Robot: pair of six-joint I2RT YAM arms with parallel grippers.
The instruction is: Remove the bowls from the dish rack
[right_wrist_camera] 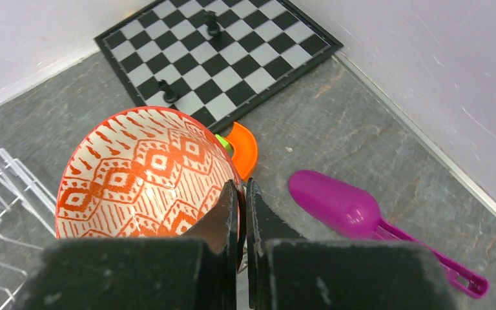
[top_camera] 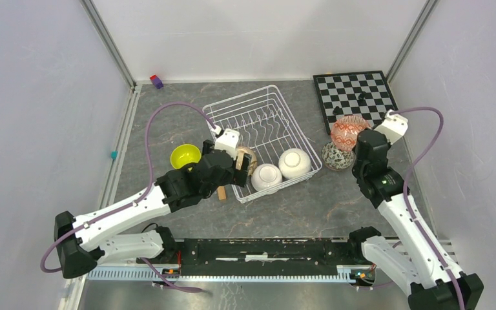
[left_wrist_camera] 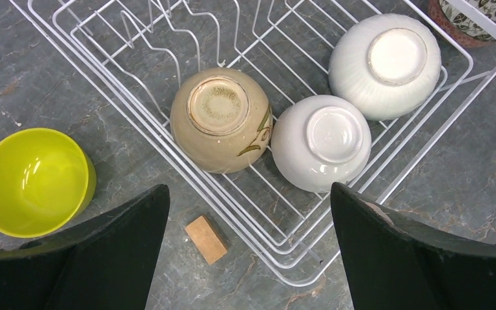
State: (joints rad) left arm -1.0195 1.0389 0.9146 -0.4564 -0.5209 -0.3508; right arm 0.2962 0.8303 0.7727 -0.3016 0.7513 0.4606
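Note:
The white wire dish rack (top_camera: 258, 119) holds three upturned bowls: a tan one (left_wrist_camera: 221, 119) and two white ones (left_wrist_camera: 321, 142) (left_wrist_camera: 385, 57). My left gripper (left_wrist_camera: 248, 194) hovers open above the rack's near corner (left_wrist_camera: 301, 283), with nothing between its fingers. A lime-yellow bowl (top_camera: 185, 155) stands upright on the table left of the rack. My right gripper (right_wrist_camera: 242, 187) is shut on the rim of the red-patterned bowl (right_wrist_camera: 142, 174), held by the chessboard's near corner. A cream bowl (top_camera: 337, 155) with a dark leaf pattern sits on the table just right of the rack.
The chessboard (top_camera: 355, 97) with a few pieces lies at the back right. A purple spoon (right_wrist_camera: 342, 203) and an orange item (right_wrist_camera: 244, 148) lie beside the red bowl. A small wooden block (left_wrist_camera: 206, 239) rests against the rack's near-left side. White walls enclose the table.

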